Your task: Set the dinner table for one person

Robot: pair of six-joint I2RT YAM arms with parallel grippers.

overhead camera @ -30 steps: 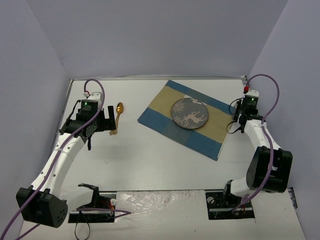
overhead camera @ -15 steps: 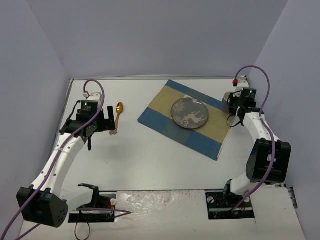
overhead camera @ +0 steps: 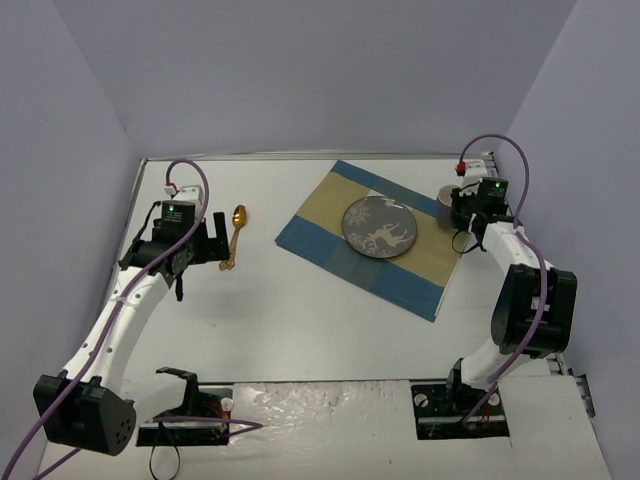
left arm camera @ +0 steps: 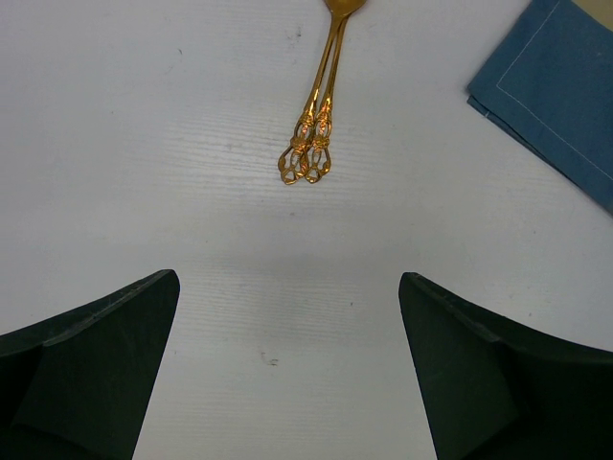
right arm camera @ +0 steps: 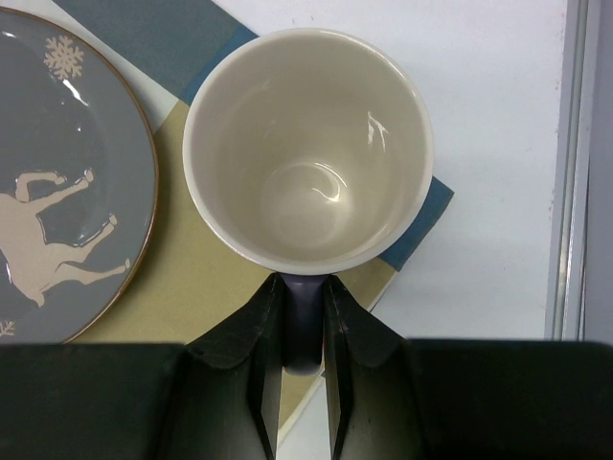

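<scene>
While the right gripper (right arm camera: pixel 302 316) pinches the mug (right arm camera: pixel 306 144) by its dark handle (right arm camera: pixel 303 331), fingers nearly together with only the handle between them, I can't tell if the mug is lifted or resting. It sits upright over the far right corner of the striped placemat (right arm camera: pixel 192 278), just beside the grey deer plate (right arm camera: pixel 57 172). Right arm is folded at the elbow along the right side, wrist pointing left at the mat.

Left gripper (left arm camera: pixel 287 280) is spread wide, fingers (left arm camera: pixel 96 364) holding nothing, touching nothing I can see. It points at the gold cutlery (left arm camera: pixel 311 144), handle ends just ahead of the tips. Left arm is stretched forward, wrist turned right. The white table (overhead camera: pixel 300 320) carries everything: cutlery left, placemat centre-right.
</scene>
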